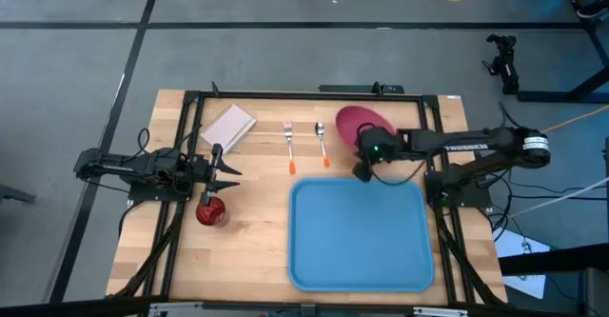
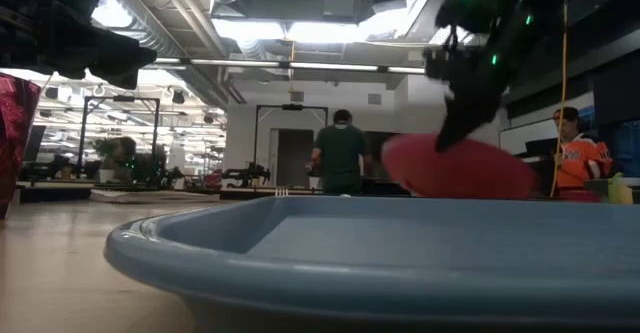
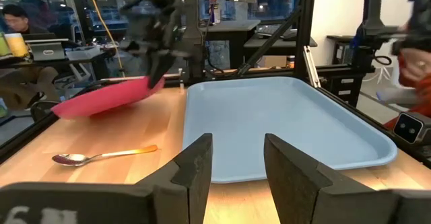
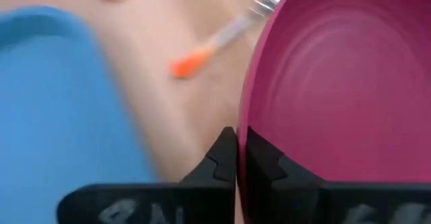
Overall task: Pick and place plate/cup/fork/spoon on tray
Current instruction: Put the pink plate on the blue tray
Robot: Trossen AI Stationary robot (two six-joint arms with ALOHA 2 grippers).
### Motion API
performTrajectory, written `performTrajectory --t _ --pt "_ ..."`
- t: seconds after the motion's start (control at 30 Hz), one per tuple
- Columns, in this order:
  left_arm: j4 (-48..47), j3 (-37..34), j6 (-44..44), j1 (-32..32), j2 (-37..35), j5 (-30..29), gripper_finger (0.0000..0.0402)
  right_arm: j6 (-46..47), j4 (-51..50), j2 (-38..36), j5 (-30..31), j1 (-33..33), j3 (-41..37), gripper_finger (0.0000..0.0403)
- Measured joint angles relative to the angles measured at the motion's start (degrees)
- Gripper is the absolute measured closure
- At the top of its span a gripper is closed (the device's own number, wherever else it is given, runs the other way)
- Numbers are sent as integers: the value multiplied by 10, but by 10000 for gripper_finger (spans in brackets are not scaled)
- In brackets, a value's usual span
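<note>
High view: light-blue plastic tray (image 1: 359,233) bare; right gripper (image 1: 363,161) pinches the pink plate (image 1: 354,120) rim beyond it; fork (image 1: 288,141), spoon (image 1: 322,138), translucent red cup (image 1: 211,212) on wood. Low view: plate tilted, lifted. Left wrist view: left gripper (image 3: 237,173) spread, idle. Right wrist view: jaws clamp the smooth rim.

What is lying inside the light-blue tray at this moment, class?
Nothing shows inside the tray: its floor is bare from above. The plate, pinched at its rim by the right gripper, is tilted beyond the tray's far edge. The arm hides a little of that edge.
</note>
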Motion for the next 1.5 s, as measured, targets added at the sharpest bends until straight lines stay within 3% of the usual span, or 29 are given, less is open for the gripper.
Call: performTrajectory --t 0.47,0.63,0.9,1.17,1.33,1.5 --pt "0 0 0 0 0 0 275 77 -140 -19 23 304 124 396" --pt "0 0 0 0 0 0 275 206 -145 -16 37 387 127 396" --pt "0 0 0 0 0 0 275 462 -133 40 118 511 128 396" --pt "0 0 0 0 0 0 275 618 -132 83 135 588 129 393" --pt "0 0 0 0 0 0 275 636 -126 91 119 599 128 361" --pt "0 0 0 0 0 0 275 658 -126 91 99 599 128 355"
